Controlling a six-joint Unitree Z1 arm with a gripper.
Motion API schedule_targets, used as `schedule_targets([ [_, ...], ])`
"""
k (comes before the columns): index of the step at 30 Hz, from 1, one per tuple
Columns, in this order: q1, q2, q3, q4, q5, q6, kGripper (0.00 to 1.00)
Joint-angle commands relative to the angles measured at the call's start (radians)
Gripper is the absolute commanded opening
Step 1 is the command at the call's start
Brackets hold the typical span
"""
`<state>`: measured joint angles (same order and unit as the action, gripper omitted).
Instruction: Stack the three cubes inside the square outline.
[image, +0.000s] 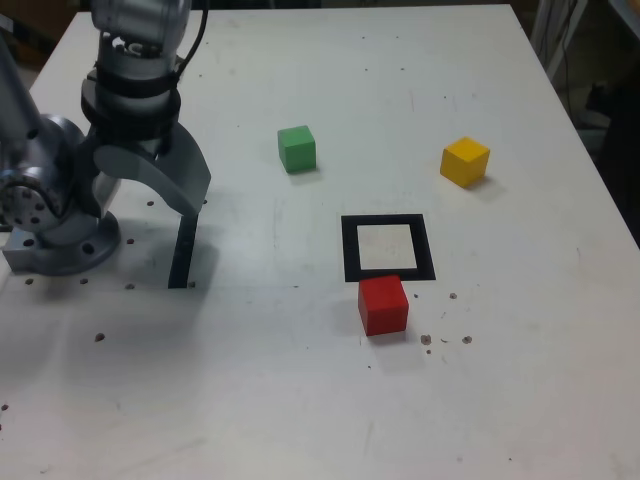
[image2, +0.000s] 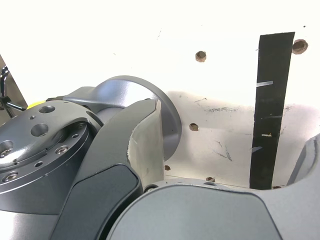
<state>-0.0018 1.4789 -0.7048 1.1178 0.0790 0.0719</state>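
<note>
Three cubes lie apart on the white table. The green cube (image: 296, 148) is at the middle back, and the yellow cube (image: 465, 161) is towards the exterior view's right. The red cube (image: 383, 304) sits just in front of the square outline (image: 349, 250), touching or nearly touching its near border. The outline's white centre holds nothing. My gripper (image: 148, 200) hangs open and empty at the exterior view's left, far from all cubes. In the wrist view my gripper (image2: 225, 150) shows one pale fingertip (image2: 146, 145) over bare table. No cube shows there.
A narrow black strip (image: 183, 250) (image2: 270, 110) lies on the table right under the gripper. The arm's grey base (image: 55, 225) stands at the exterior view's left edge. Small holes (image2: 200, 55) dot the tabletop. Dark clutter sits beyond the table's right edge.
</note>
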Motion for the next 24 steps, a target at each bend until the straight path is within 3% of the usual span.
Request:
schedule_targets([
  [1, 0.002, -0.007, -0.002, 0.012, -0.003, -0.005, 0.99],
  [7, 0.002, -0.022, -0.013, 0.024, -0.013, -0.035, 0.99],
  [10, -0.003, -0.024, -0.054, 0.071, -0.013, -0.073, 0.99],
  [18, -0.147, 0.022, -0.348, 0.256, 0.016, -0.221, 0.97],
  [24, -0.241, 0.127, -0.51, 0.283, -0.014, -0.282, 0.96],
])
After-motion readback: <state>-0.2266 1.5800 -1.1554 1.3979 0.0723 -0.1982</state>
